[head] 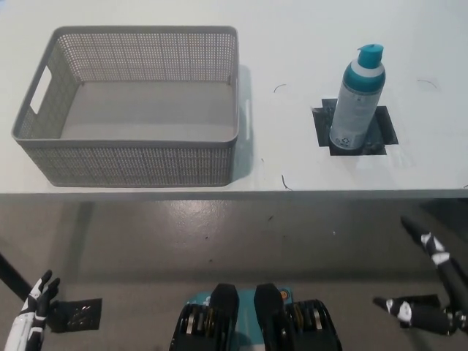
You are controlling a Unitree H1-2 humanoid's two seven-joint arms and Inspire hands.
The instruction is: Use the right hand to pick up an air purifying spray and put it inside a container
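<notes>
An air purifying spray can (pixel 356 99), white and teal with a teal cap, stands upright on a black square patch (pixel 355 128) at the right of the white table. A grey perforated basket (pixel 131 102) sits at the table's left with nothing inside. My black right hand (pixel 431 289) hangs low at the bottom right, below the table's front edge and well short of the can, fingers spread and holding nothing. My white left hand (pixel 33 314) rests at the bottom left corner, fingers apart.
The white table (pixel 292 44) ends at a front edge running across the picture's middle. Below it is grey floor with a black mark (pixel 73 313) near the left hand.
</notes>
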